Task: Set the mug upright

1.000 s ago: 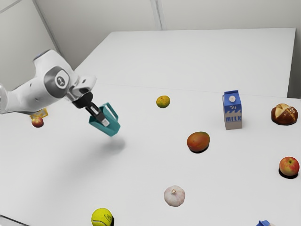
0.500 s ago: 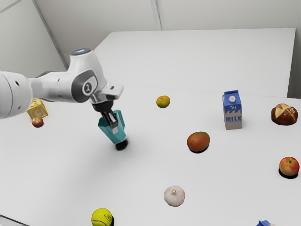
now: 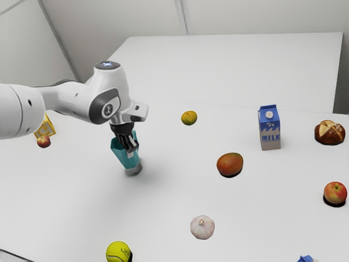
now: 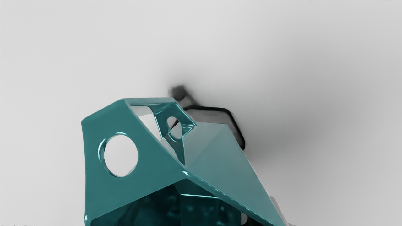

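In the exterior view the gripper [image 3: 131,150] points down at the teal mug [image 3: 123,157], shut on its wall. The mug leans somewhat, its open end up beside the fingers and its base low over a dark shadow; whether the base touches the table I cannot tell. In the wrist view the faceted mug [image 4: 103,197] shows its dark inside and its handle with a round hole. Parts of the gripper [image 4: 261,216] appear at the bottom edge, on both sides of the mug's wall.
On the white table [image 3: 180,191] are a mango [image 3: 229,164], an orange fruit [image 3: 189,117], garlic [image 3: 202,227], a tennis ball [image 3: 118,252], a milk carton [image 3: 270,131], an apple [image 3: 335,192] and bread [image 3: 329,132]. A yellow block [image 3: 44,128] and small red fruit [image 3: 43,141] sit behind the arm.
The held mug has swung from a strong tilt to a steeper stance and come lower. The hand has turned to point more downward, and its shadow now lies closer under the mug.
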Action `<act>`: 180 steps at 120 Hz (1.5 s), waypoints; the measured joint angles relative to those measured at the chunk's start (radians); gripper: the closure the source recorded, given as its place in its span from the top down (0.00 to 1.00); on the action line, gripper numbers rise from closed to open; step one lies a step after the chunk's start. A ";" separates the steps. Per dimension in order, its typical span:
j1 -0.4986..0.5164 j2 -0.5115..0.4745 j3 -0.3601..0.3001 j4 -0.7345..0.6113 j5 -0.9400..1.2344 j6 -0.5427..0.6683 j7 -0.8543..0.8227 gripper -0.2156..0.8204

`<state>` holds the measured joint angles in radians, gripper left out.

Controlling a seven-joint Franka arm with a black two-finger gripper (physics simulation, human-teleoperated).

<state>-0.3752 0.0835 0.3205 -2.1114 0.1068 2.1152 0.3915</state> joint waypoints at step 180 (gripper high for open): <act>-0.006 -0.001 0.000 -0.036 -0.001 0.074 -0.189 0.53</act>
<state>-0.3814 0.0823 0.3206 -2.1477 0.1058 2.1888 0.2029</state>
